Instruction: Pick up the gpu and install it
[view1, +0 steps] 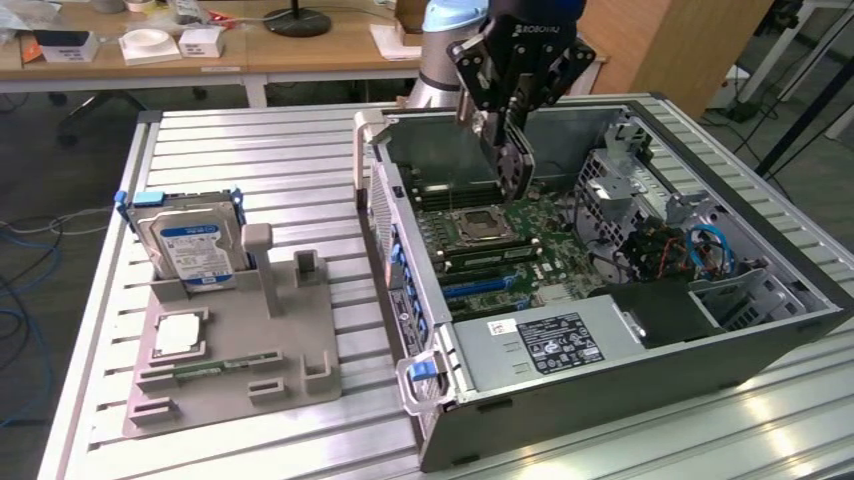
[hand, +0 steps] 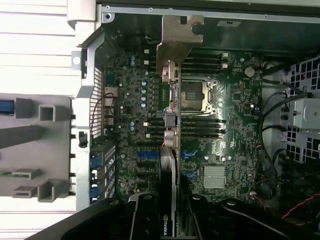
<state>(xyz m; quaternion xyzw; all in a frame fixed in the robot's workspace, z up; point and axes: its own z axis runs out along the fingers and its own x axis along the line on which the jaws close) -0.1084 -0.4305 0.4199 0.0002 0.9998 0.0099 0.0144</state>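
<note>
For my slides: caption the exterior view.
Claw holds the gpu on edge over the motherboard of the open computer case.

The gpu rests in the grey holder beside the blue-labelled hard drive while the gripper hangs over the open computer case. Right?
No. The gpu is gripped on edge in the gripper, above the open computer case, as the exterior view shows. The hard drive does stand in the grey holder, and the gripper does hang over the case.

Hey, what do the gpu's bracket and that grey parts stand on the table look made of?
The gpu's bracket: likely bare sheet metal, dull silver sheen, bent tab. The grey stand: probably matte plastic; even grey, no shine, blocky posts.
</note>
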